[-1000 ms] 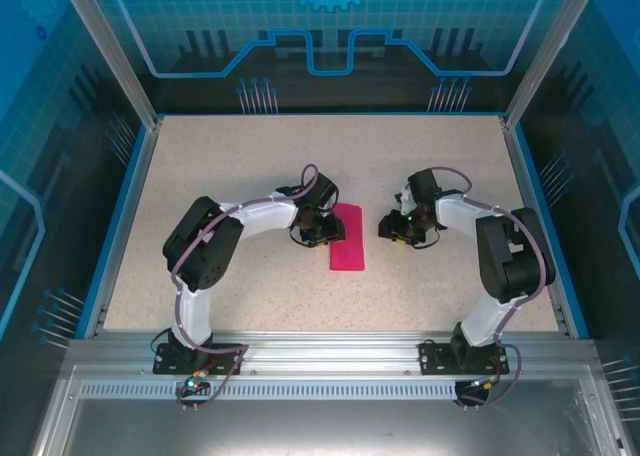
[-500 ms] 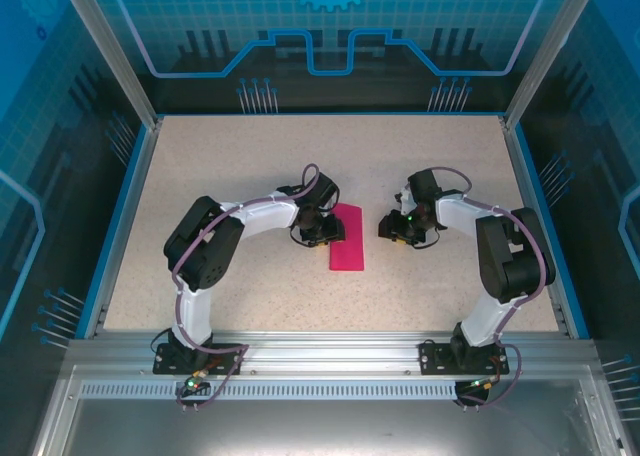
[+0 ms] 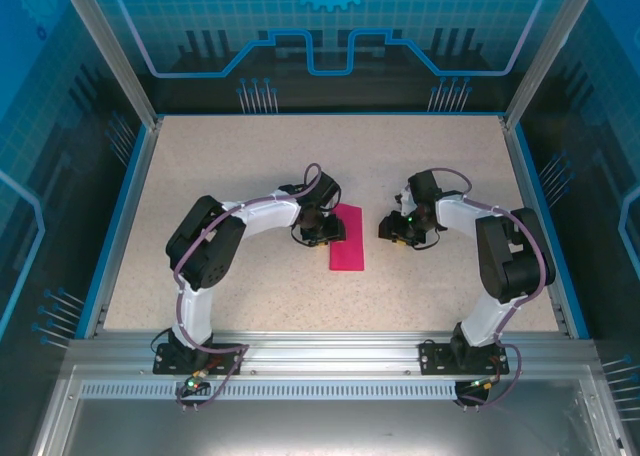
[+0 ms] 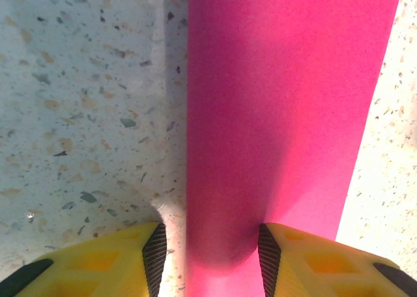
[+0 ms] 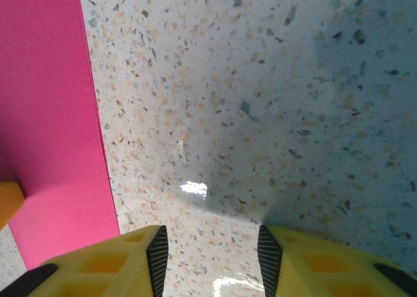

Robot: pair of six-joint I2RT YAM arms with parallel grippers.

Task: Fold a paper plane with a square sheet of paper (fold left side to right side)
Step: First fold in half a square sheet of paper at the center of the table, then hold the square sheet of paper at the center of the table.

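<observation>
Left gripper (image 4: 210,245) at rest, jaws apart, astride edge of paper (image 4: 280,114)

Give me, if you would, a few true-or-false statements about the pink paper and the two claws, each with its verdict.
1. The pink paper lies flat on the table as a narrow rectangle. True.
2. The right claw is clamped on the paper. False: its fingers are apart over bare table, with the paper off to one side.
3. The left claw is open, with one long edge of the paper running between its fingers. True.
4. The paper has been folded into a pointed dart. False: it is a plain rectangle with square corners.
</observation>
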